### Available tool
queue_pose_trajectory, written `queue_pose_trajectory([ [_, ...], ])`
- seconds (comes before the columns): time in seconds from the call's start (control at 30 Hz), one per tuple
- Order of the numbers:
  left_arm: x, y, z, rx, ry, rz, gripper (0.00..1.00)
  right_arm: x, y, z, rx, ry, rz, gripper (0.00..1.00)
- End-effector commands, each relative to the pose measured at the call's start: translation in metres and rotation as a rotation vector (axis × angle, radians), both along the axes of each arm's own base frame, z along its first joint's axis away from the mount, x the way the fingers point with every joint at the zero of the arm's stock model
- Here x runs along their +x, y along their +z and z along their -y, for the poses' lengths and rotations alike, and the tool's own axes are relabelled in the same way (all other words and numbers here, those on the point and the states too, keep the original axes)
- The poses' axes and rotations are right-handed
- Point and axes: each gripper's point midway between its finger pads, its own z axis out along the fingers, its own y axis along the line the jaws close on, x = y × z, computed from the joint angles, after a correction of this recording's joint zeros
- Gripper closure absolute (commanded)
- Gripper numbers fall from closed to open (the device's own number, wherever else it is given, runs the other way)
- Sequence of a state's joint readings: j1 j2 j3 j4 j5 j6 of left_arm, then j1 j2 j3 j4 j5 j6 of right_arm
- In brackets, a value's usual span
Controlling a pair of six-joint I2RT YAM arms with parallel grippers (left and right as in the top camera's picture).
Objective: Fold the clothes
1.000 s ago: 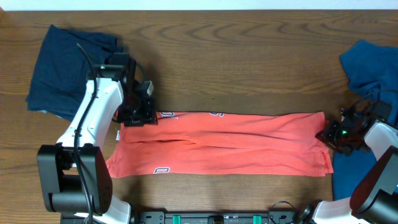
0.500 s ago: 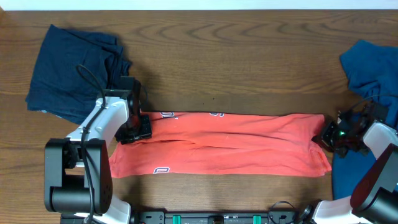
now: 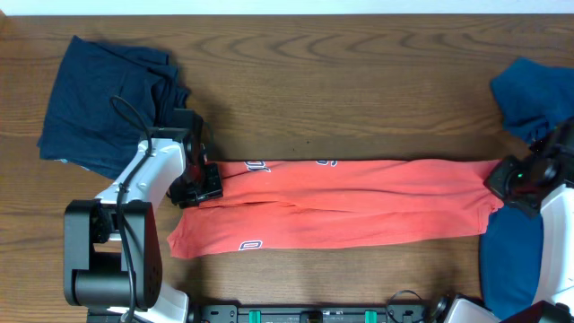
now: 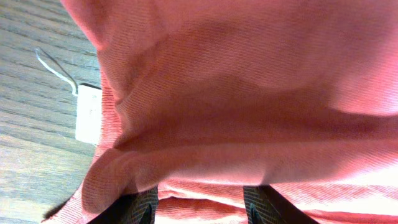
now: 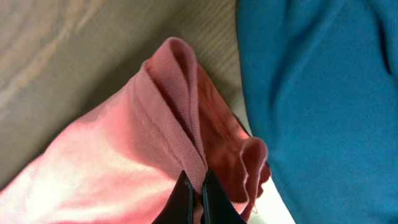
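The coral-red knit garment (image 3: 350, 202) lies folded lengthwise across the brown wooden tabletop (image 3: 359, 90). The left gripper (image 3: 204, 187) sits at its left end, jaws spread over the fabric. The right gripper (image 5: 198, 190) is at the right end, jaws pinching a folded hem.

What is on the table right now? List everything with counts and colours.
red shirt: one, coral red, stretched left to right across the near middle
white tag: one, white, on the wood at the shirt's left end
navy garment: one, dark navy, crumpled at the far left
blue garment: apparently one, blue, along the right edge
table: one, brown wood
left gripper: one, black, at the shirt's left end; cloth hides its grip
right gripper: one, black, shut on the shirt's right hem
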State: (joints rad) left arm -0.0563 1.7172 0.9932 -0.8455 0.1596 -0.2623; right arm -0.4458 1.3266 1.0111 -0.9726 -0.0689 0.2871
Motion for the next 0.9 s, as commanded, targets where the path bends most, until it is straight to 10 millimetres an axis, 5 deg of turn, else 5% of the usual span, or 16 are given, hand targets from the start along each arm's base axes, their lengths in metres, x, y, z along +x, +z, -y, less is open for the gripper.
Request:
queue_pose_trajectory([
  [0.0, 0.010, 0.015, 0.004, -0.026, 0.008, 0.047, 0.54, 0.003, 0.001, -0.006, -0.053, 0.020, -0.024, 0.99],
  [0.1, 0.012, 0.021, 0.004, -0.027, 0.008, 0.071, 0.54, 0.014, 0.002, -0.025, -0.065, 0.099, -0.005, 0.99],
  [0.2, 0.014, 0.027, 0.004, -0.029, 0.007, 0.094, 0.53, 0.018, 0.004, -0.024, -0.150, 0.108, -0.017, 0.98],
  [0.3, 0.014, 0.030, 0.004, -0.029, 0.003, 0.107, 0.53, 0.014, 0.005, -0.011, -0.205, 0.046, -0.035, 0.73],
  [0.57, 0.015, 0.029, -0.009, 0.046, 0.000, 0.114, 0.50, 0.002, 0.008, 0.037, -0.189, -0.145, -0.005, 0.41],
  [0.8, 0.007, 0.012, -0.008, 0.044, -0.042, 0.108, 0.52, 0.014, 0.007, 0.012, -0.012, 0.034, 0.083, 0.36],
  [0.87, 0.003, 0.001, -0.019, 0.092, -0.026, 0.095, 0.64, 0.016, 0.007, 0.007, 0.016, 0.045, 0.093, 0.34],
])
